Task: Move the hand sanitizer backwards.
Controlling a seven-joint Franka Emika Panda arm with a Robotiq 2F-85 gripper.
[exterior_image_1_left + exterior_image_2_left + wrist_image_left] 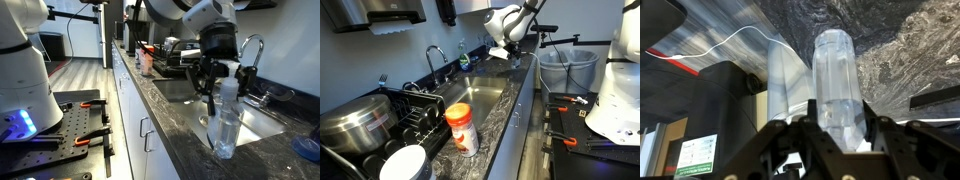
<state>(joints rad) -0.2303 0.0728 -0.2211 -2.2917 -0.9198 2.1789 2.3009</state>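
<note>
The hand sanitizer (226, 122) is a clear pump bottle with a white pump head. It is held upright above the dark stone counter (180, 140), between the counter's front edge and the sink. My gripper (218, 78) comes down from above and is shut on the bottle's upper part. In the wrist view the clear bottle (838, 80) sits between my two black fingers (838, 130), which press on both of its sides. In an exterior view my gripper (507, 40) is far off at the counter's end, and the bottle is too small to make out there.
A steel sink (262, 122) with a faucet (252, 48) lies right beside the bottle. An orange-and-white container (461, 128) stands on the counter. A dish rack (415, 108), a big pot (355, 122) and a grey bin (566, 66) are also there.
</note>
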